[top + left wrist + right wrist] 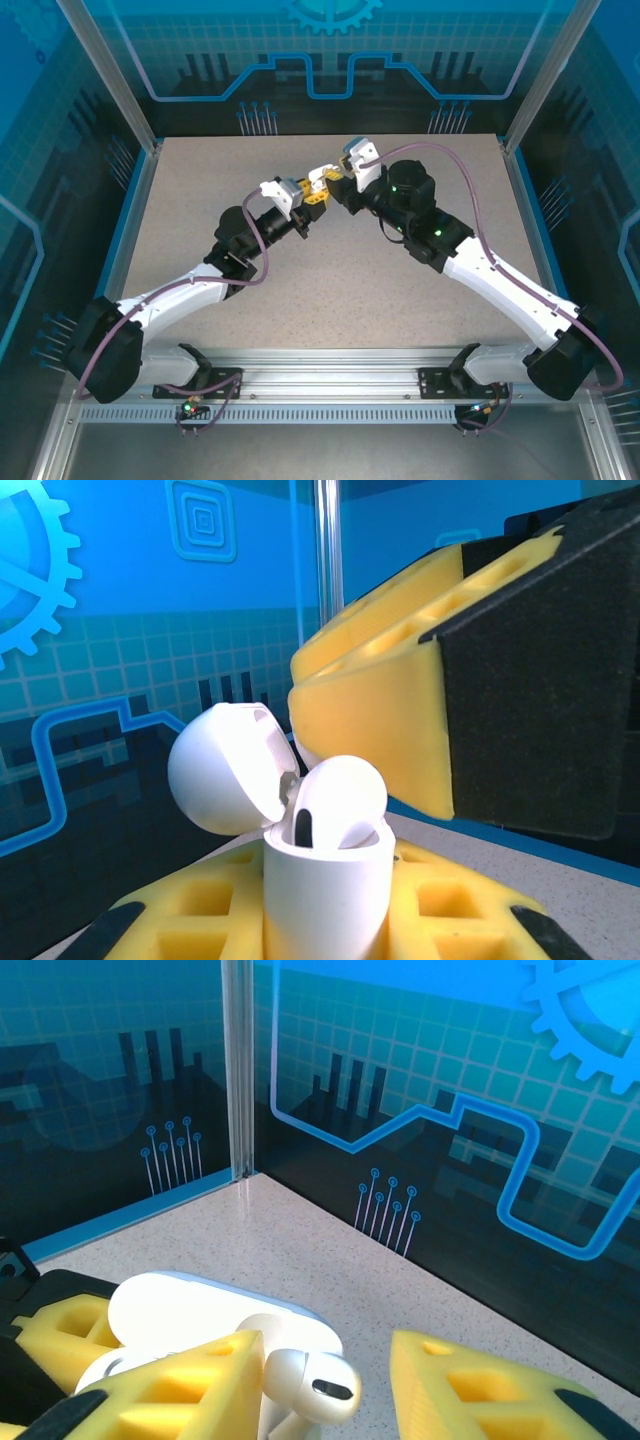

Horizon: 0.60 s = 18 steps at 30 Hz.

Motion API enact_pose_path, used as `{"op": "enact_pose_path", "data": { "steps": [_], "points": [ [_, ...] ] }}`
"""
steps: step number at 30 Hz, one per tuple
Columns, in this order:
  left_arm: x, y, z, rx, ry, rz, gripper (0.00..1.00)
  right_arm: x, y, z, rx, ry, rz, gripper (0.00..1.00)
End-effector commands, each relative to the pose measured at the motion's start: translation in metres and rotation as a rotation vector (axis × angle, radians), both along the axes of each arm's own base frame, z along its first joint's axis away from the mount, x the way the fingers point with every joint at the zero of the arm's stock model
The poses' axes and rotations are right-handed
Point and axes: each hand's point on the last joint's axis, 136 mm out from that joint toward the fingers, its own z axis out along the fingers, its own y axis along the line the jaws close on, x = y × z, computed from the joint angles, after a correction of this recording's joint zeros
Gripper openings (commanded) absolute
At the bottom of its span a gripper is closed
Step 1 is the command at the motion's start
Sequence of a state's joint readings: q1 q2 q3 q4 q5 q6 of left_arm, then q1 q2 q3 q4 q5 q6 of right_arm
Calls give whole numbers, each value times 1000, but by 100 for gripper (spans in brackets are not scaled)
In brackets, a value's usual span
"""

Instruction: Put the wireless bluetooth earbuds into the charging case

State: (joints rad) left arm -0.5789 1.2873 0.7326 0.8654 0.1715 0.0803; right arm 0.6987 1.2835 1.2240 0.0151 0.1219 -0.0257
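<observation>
My left gripper is shut on the white charging case, which stands upright between its yellow pads with its lid hinged open to the left. One white earbud sits in the case mouth with its rounded head sticking out. In the right wrist view another earbud lies between my right gripper's yellow fingers. It touches the left finger, and a wide gap separates it from the other. The right gripper is open. From above, both grippers meet at the case over the table's far middle.
The speckled table is bounded by blue glass walls and an aluminium corner post. My right gripper's finger hangs just above and right of the case. Both arms reach inward from the near rail.
</observation>
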Motion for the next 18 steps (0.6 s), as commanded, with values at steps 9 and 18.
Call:
{"op": "enact_pose_path", "data": {
  "steps": [9,18],
  "points": [
    [-8,3,38,-55,-91,-1,0,-9,-6,26,88,2,34,43],
    [-7,4,35,-53,-86,11,0,2,-29,27,179,52,-31,46]
  ]
}}
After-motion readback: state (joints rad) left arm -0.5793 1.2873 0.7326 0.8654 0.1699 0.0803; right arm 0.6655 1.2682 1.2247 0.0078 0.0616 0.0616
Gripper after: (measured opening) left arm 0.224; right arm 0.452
